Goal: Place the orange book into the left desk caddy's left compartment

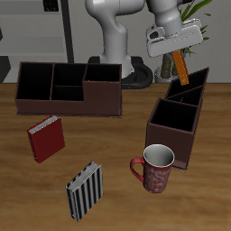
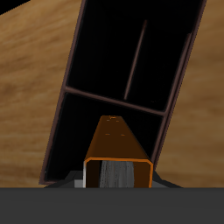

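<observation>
My claw [image 1: 178,52] is clamped on the orange book [image 1: 182,67], held up in the air at the back of the tabletop [image 1: 117,203]. My wrist is tipped, so the book hangs slanted, its lower end pointing down toward the far end of the left desk caddy [image 1: 178,115]. In the wrist view the book [image 2: 118,150] runs straight out from me, spine side up, pale page edges showing at the near end.

Below the book's tip lies the caddy's open interior [image 2: 131,61]: a dark cross wall, then a long divider splitting the bays beyond. The book is above the rim, not touching any wall that I can see. The left compartment [image 1: 193,83] sits at the caddy's far end, just under the book in the exterior view; the tall box section is at the end nearest the front edge.

Near that tall end stands a red patterned mug [image 1: 155,169], close to the caddy. A second caddy [image 1: 70,87] sits broadside, well apart. A red book [image 1: 45,138] and a grey-striped book [image 1: 85,190] stand on open wood toward the front.

No readable writing anywhere.
</observation>
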You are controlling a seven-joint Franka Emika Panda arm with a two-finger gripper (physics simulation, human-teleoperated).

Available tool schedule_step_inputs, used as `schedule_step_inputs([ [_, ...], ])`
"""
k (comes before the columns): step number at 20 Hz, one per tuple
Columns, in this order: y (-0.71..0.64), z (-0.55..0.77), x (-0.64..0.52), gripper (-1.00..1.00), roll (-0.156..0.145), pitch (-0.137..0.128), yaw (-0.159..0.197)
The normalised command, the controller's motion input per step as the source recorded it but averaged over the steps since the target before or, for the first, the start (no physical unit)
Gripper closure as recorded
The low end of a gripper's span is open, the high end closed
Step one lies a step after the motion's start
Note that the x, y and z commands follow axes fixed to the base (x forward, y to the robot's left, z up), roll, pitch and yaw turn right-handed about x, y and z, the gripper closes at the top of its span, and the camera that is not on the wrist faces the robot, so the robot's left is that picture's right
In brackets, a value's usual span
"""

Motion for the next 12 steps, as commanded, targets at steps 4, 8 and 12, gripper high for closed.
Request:
schedule_step_inputs([
  [4,0.03,-0.03,0.02,1.00,0.014,0.003,0.011],
  [8,0.04,0.01,0.02,1.00,0.010,-0.005,0.015],
  [12,0.03,0.09,0.02,1.00,0.007,-0.014,0.012],
])
